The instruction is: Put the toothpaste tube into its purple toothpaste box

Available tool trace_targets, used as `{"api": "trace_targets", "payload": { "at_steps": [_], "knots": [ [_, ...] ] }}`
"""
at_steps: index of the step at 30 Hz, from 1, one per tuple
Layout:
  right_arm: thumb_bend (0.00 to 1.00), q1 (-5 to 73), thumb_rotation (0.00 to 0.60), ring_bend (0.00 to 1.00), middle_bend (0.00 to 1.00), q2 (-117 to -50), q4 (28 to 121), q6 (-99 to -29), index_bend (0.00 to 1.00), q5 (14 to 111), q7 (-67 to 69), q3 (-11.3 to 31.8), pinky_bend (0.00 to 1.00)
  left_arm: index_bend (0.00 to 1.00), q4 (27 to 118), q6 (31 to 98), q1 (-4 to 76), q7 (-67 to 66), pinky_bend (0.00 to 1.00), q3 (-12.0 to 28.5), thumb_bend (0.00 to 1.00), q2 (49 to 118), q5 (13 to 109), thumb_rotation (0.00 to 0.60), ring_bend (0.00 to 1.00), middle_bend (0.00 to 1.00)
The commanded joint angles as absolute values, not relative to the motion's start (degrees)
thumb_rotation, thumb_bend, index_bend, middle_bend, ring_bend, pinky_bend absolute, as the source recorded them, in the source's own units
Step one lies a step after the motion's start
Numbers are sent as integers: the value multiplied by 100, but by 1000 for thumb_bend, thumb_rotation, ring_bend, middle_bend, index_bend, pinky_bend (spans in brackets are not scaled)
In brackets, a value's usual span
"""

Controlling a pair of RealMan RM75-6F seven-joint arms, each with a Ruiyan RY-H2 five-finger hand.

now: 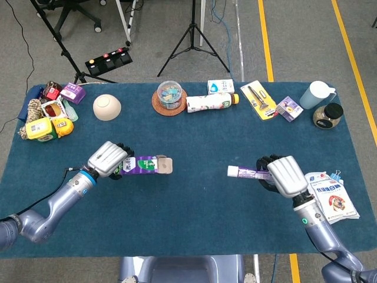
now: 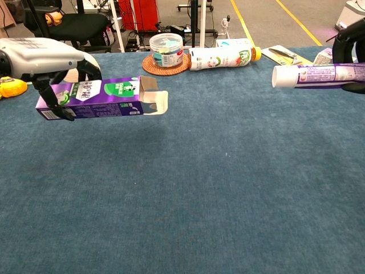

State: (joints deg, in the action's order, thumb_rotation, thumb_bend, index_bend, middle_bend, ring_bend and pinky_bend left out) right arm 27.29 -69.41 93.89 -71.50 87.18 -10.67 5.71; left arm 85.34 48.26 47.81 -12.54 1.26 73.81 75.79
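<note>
Left hand [image 1: 108, 158] gripping purple box [image 2: 91, 98] aloft, flap open rightward; right hand [image 1: 285, 175] gripping toothpaste tube [image 2: 316, 75], cap leftward. Chest view cropping right hand.

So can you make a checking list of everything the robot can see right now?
Surface: blue cloth table.
Job's things: purple toothpaste box off the table, open flaps toward the toothpaste tube, also lifted, cap toward the box.
Clutter: bowl, lying bottle, jug, packets.
Hands: left hand holds the box; right hand holds the tube.
Cables: black cable on the floor.
Surroundings: tripod, office chair, yellow floor lines.
</note>
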Motion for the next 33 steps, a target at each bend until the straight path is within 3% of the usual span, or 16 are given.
{"api": "trace_targets", "payload": {
  "at_steps": [1,7,21,33],
  "knots": [
    [584,2657,600,560,623,-6804,9667,-7206,560,8806,-1305,501,687,454,8406,4844,4746,-584,597,7,190,7523,8087,600,348,400],
    [584,2568,600,560,623,-6665,9935,-7228,560,8833,-1408,435,687,454,8464,4917,4779,97,597,-78,191,7582,8628,600,348,400],
    [593,2473,600,562,625,-6346,10619,-7016,562,8811,-1748,273,699,480,8435,5218,5052,-196,597,38,184,7928,9378,600,348,410],
    [595,2362,600,564,627,-6121,11079,-7119,564,9029,-1793,239,701,482,8912,4958,5261,-1029,596,433,185,8011,8890,600,348,410]
  ]
}}
